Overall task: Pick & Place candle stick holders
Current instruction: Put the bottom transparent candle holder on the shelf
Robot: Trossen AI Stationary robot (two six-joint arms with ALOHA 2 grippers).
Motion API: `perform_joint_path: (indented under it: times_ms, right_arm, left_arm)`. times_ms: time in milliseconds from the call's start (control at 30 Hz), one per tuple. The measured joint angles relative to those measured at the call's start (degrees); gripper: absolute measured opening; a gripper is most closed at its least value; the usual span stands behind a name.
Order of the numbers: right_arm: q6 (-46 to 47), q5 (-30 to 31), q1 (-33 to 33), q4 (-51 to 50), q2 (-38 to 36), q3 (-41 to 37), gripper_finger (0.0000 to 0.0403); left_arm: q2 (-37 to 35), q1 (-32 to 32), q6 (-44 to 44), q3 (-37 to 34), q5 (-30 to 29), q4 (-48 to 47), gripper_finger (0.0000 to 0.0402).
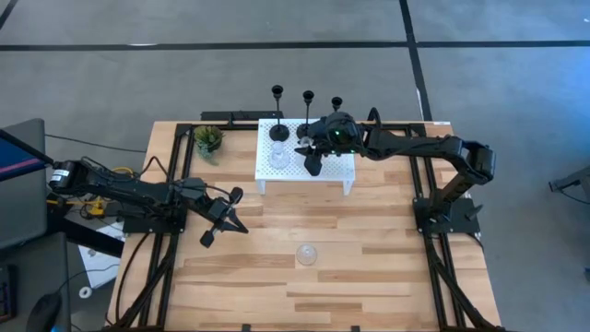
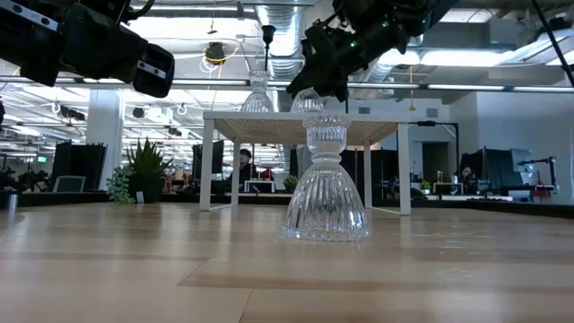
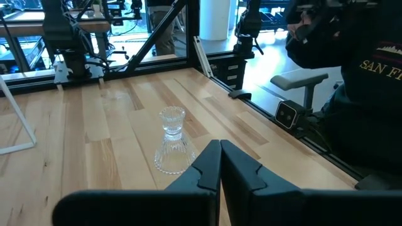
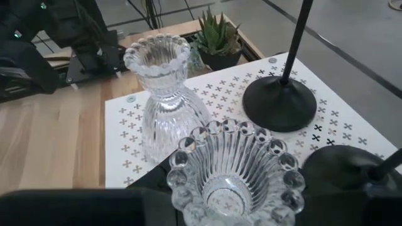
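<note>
Glass is held in the right claw [image 1: 309,150]: a squat clear holder [image 4: 235,169] with a beaded rim is seen close between that claw's dark fingers in the right wrist view, above the white perforated rack [image 1: 341,171] at the far side of the wooden worktop [image 1: 369,277]. Beside it on the rack a second clear glass holder [image 4: 164,94] stands upright, its scalloped mouth open to the top. Three black holders are lined along the rack's far edge, seen from above as a left one [image 1: 278,112], a middle one [image 1: 308,111] and a right one [image 1: 336,104]; two of their disc bases are visible near the held glass in the right wrist view. A small potted plant [image 1: 208,140] is set just off the rack's left end.

A third clear glass holder [image 1: 307,254] stands alone and upright on the bare boards nearer the front, well apart from the rack.

The left claw [image 1: 221,221] hangs over the worktop's left part, apart from that lone glass, with its fingers [image 3: 207,169] pressed together and nothing between them. A person in a dark top [image 3: 358,81] is seen beyond the worktop's edge.
</note>
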Motion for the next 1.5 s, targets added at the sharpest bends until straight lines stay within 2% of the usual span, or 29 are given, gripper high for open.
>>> perform_joint_path:
  times_ms: [833, 900, 1133, 1500]
  right_arm:
    - [0.44, -0.15, -0.22, 1.10, 1.79, 0.09, 0.0117]
    - [0.44, -0.15, -0.22, 0.77, 1.77, 0.09, 0.0126]
    - [0.48, -0.15, -0.22, -0.71, 1.88, -0.04, 0.0198]
    - [0.00, -0.19, -0.22, -0.42, 1.88, -0.04, 0.0214]
  left_arm:
    - [0.02, 0.03, 0.02, 0.00, -0.02, 0.00, 0.0008]
    - [0.02, 0.03, 0.02, 0.00, -0.02, 0.02, 0.0008]
    - [0.02, 0.03, 0.02, 0.00, -0.02, 0.02, 0.0008]
    - [0.02, 0.03, 0.01, 0.00, -0.01, 0.02, 0.0008]
